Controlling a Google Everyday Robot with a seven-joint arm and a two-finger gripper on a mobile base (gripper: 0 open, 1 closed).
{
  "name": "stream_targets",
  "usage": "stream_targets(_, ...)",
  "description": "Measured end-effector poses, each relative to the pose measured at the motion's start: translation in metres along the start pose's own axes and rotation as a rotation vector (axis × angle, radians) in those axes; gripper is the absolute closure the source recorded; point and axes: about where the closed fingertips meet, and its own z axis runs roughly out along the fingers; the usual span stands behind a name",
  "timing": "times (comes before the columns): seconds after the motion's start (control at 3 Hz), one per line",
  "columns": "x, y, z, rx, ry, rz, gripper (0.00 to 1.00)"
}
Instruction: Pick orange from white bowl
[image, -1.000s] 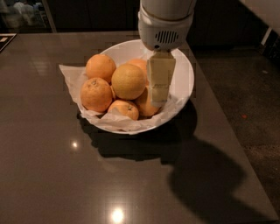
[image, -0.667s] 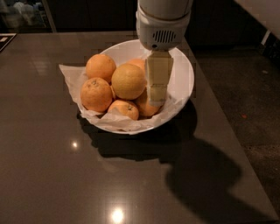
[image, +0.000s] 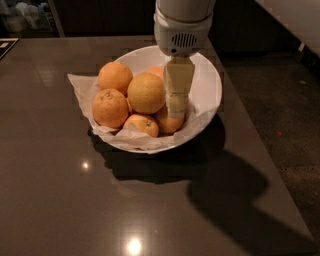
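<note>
The white bowl (image: 206, 95), lined with crinkled white paper (image: 82, 85), sits on the dark table and holds several oranges. The orange (image: 146, 93), the largest and palest, lies on top of the pile in the middle. A deeper orange (image: 115, 76) sits behind it on the left, a speckled one (image: 109, 108) at the front left, and a smaller one (image: 141, 124) at the front. The gripper (image: 177, 106) hovers above the bowl just right of the orange, its pale fingers (image: 178, 85) beside the fruit's right side.
The dark glossy table (image: 75, 200) stretches to the front and left. Its right edge runs diagonally past the bowl, with dark floor (image: 280, 90) beyond. The arm's shadow falls on the table to the front right of the bowl.
The gripper has shifted slightly left, closer to the pale orange. The oranges and the bowl have not moved.
</note>
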Motion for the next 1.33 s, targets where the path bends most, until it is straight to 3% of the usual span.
stream_targets(0.67,-0.009,-0.014,0.024,-0.053,-0.011,-0.017,0.15)
stream_targets(1.33,-0.023,-0.015,0.045,-0.102,-0.021,-0.037,0.13)
